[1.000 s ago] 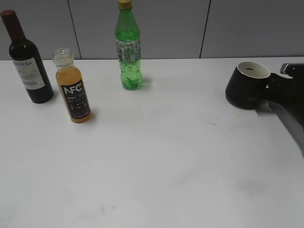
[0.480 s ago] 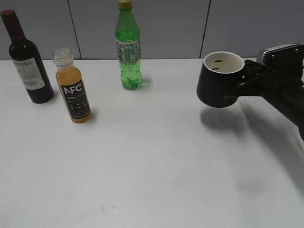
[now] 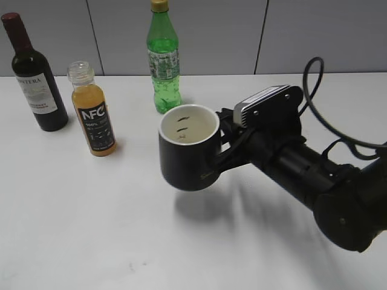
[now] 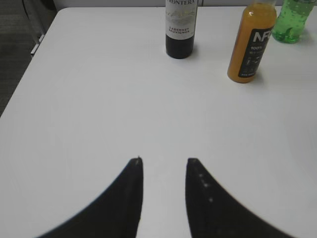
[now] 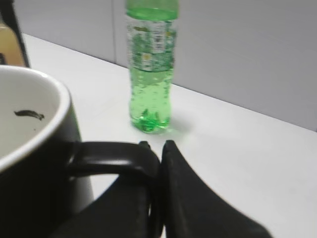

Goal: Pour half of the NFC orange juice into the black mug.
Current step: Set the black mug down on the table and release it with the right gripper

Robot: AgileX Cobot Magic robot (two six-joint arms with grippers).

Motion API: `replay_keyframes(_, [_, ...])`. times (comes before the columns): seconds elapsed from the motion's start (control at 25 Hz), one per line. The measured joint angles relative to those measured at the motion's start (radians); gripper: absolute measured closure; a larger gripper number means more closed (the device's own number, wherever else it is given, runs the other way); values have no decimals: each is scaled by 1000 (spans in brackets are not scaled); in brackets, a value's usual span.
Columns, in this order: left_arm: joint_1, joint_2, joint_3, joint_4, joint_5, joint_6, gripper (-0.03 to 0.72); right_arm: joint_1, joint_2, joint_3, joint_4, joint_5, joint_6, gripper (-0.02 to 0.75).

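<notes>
1. Wine bottle (image 3: 31, 72): dark glass, capped, upright at the far left of the surface (image 3: 121, 229). Not wanted for the task; stands clear of the work.

2. Juice (image 3: 92, 112): small clear bottle of orange liquid, black label, upright just right of the wine bottle. Neck looks uncapped, so it appears ready for pouring. Untouched; nothing grips it.

3. Left end effector (image 4: 163, 166): fingers spread, empty, high over bare surface, well short of the juice (image 4: 251, 42). Pointed toward the bottles, probably waiting to take the juice once the mug is set.

4. Green bottle (image 3: 163, 63): tall, capped, upright at the back edge. A bystander.

5. Mug (image 3: 186, 148): black, white inside with small dark marks, held off the surface near the middle, mouth up and roughly level. Carried there, likely to put it within pouring reach of the juice.

6. Right end effector (image 5: 157, 153): fingers pressed together on the mug's handle (image 5: 111, 156), a hold that leaves the mouth unobstructed.

7. Task standing: no juice in the mug; pour not begun.
</notes>
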Motion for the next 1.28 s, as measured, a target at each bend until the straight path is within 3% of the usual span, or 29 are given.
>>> replay_keyframes(0.12, [0,0,0,0,0,0,450,93,23,0,59,-5,-20,713])
replay_keyframes(0.28, [0,0,0,0,0,0,450,154,84,-1,118,2,-27,713])
replay_keyframes(0.52, [0,0,0,0,0,0,450,157,144,-34,211,0,-29,713])
replay_keyframes(1.28, [0,0,0,0,0,0,450,157,268,-115,229,-30,-16,699])
